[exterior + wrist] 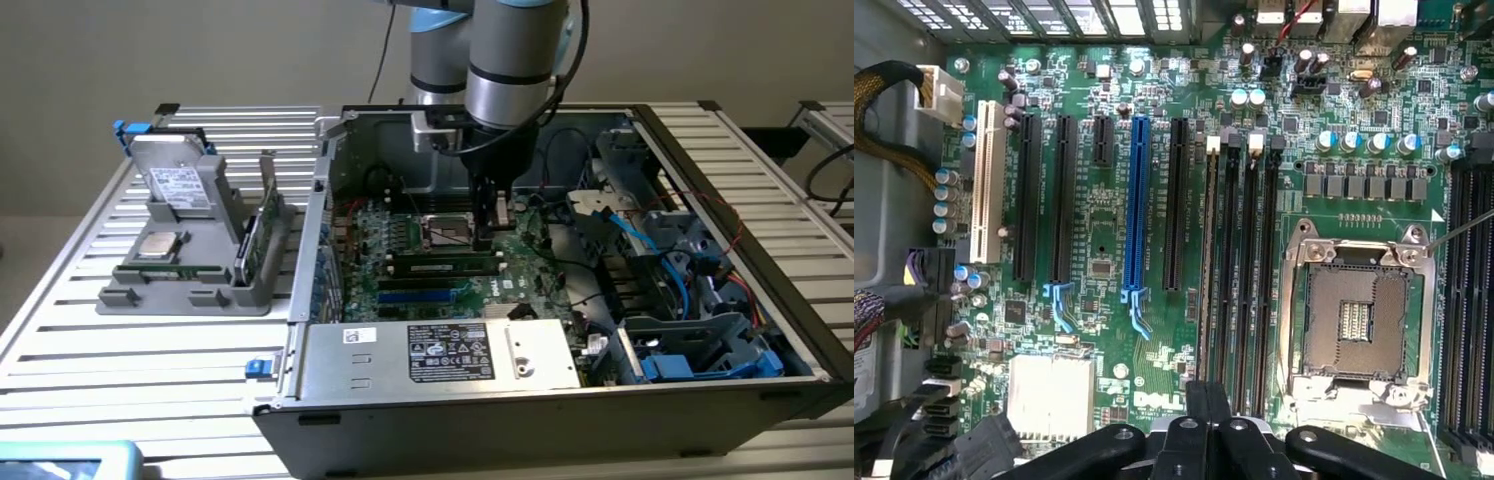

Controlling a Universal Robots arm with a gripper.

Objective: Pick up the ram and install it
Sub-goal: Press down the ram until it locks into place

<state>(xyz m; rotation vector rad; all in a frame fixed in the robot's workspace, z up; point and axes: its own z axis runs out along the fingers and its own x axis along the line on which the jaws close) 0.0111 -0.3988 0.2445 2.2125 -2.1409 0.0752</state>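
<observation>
- arm (507, 70) reaches down into the open pc case (747, 200). gripper (490, 220) hangs low over the green board (360, 290), right by the cpu socket (447, 232).
- gripper state: it is shut, and has hold of nothing.
- ram (441, 267) is down on the board, standing on edge in one of the long memory slots. it's just beside the gripper, on the side away from the arm's upper joints.
- exterior view shows no clear gap btw gripper tip and ram.
- wrist view: ram (1211, 260) shows edge-on as a thin brownish line in its slot, running straight out from under the gripper (1206, 400). the end nearest the gripper is hidden beneath it.
- more black memory slots (1249, 270) run alongside the ram, btw it and the cpu socket (1357, 320).
- blue slot (1137, 200) lies parallel on the ram's other side, farther from the socket.
- grey tray (147, 297) sits outside the case on the slatted table (134, 370), well apart from the gripper. it holds a cpu chip (163, 243) and upright green cards (274, 230).
</observation>
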